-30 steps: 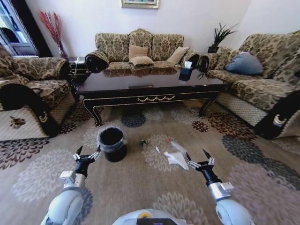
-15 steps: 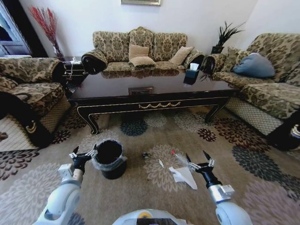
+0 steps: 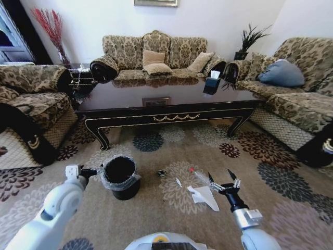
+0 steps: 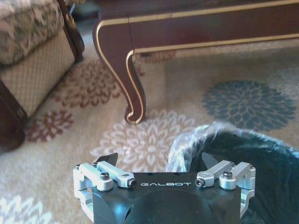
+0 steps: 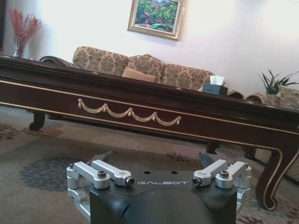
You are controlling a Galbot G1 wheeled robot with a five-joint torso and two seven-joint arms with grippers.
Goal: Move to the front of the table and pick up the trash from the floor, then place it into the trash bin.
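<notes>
1. On the flower-patterned grey carpet [image 3: 156,219], in front of the long glossy dark-brown coffee table with gold scroll trim [image 3: 166,101]: flat crumpled white paper sheet [image 3: 204,196], just beside the right gripper [image 3: 224,180] in the head view, between it and the small round black trash bin lined with crinkly clear plastic [image 3: 120,177].
2. Near the sheet, toward the table: thin red-tipped piece [image 3: 196,174], small white scrap [image 3: 178,182] and tiny dark scrap [image 3: 161,173], all loose on the pile.
3. Right gripper: black jaws spread wide, empty, well above the carpet, pointing at the table's front rail in its wrist view.
4. Left gripper [image 4: 159,161]: also spread wide, empty, right at the bin's bagged rim.
5. Handling, as a judgement: paper very light, soft, easily creased, lying nearly flat; best pinched at a raised crumpled fold or lifted corner rather than the flat middle.
6. Carpet pile soft and yielding, likely to let fingertips dig under an edge.
7. Small scraps likely fiddly: thin, light, apt to slip from between the pads.
8. Bin liner thin and slack; bin itself light and probably easy to nudge.
</notes>
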